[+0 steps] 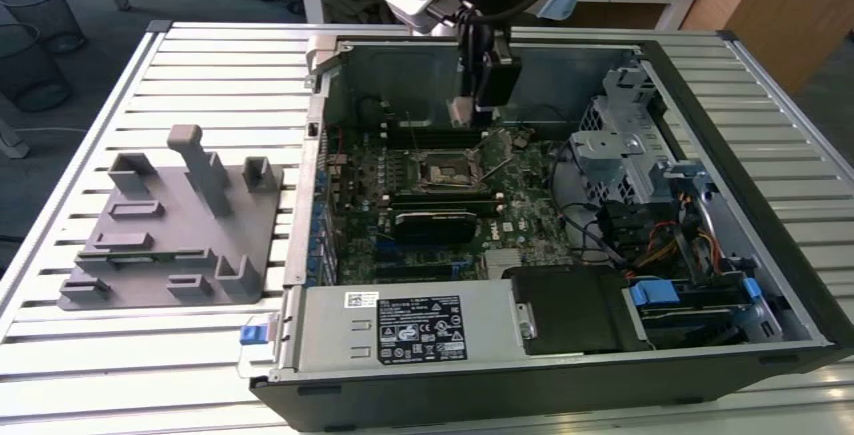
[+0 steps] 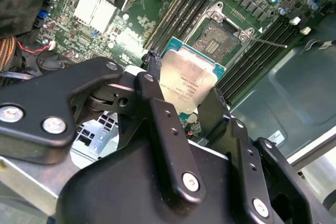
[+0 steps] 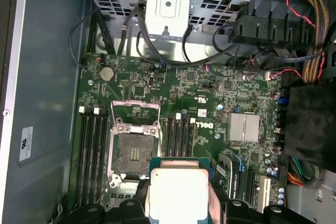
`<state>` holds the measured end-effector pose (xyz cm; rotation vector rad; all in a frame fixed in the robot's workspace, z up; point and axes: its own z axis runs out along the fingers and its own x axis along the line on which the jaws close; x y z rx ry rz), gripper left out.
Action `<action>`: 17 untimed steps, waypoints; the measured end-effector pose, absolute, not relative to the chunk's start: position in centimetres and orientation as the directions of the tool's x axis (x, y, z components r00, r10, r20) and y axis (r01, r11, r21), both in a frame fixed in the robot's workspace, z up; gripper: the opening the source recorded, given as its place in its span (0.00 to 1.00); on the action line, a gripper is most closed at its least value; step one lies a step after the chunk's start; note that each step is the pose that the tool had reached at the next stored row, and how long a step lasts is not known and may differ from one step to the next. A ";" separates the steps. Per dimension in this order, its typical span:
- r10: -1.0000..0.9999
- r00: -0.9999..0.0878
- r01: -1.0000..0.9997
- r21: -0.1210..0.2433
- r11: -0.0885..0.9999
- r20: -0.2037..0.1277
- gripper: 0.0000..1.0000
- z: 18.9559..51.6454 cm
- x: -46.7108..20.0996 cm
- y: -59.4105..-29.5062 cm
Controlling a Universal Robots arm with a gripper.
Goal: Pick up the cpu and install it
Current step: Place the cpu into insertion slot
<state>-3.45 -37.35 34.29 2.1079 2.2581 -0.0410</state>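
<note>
The cpu (image 2: 188, 77) is a small square chip with a silvery top and a green rim, pinched by its edges between the two black fingers (image 2: 153, 71) of my gripper (image 2: 185, 86), which is shut on it. In the exterior view the gripper (image 1: 475, 107) hangs inside the open computer case, a little above the motherboard and just behind the socket (image 1: 438, 170). The first wrist view shows the cpu (image 3: 178, 190) beside the open socket (image 3: 134, 150), whose lid frame is lifted. The socket (image 2: 220, 38) lies beyond the chip in the second wrist view.
The black computer case (image 1: 747, 355) lies open on a slatted metal table (image 1: 200, 85). A grey plastic fixture (image 1: 174, 225) with upright blocks stands on the exterior view's left. Drive cages and cables (image 1: 641, 175) crowd the case's right side. Memory slots (image 3: 178, 135) flank the socket.
</note>
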 end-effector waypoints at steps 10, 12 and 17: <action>0.996 -0.069 0.998 0.007 0.069 -0.055 0.53 34.1 -3.5 -37.3; 0.996 -0.069 0.998 0.001 0.069 -0.054 0.53 34.0 -3.5 -37.3; 0.996 -0.070 0.998 -0.013 0.069 -0.053 0.53 33.9 -3.5 -37.3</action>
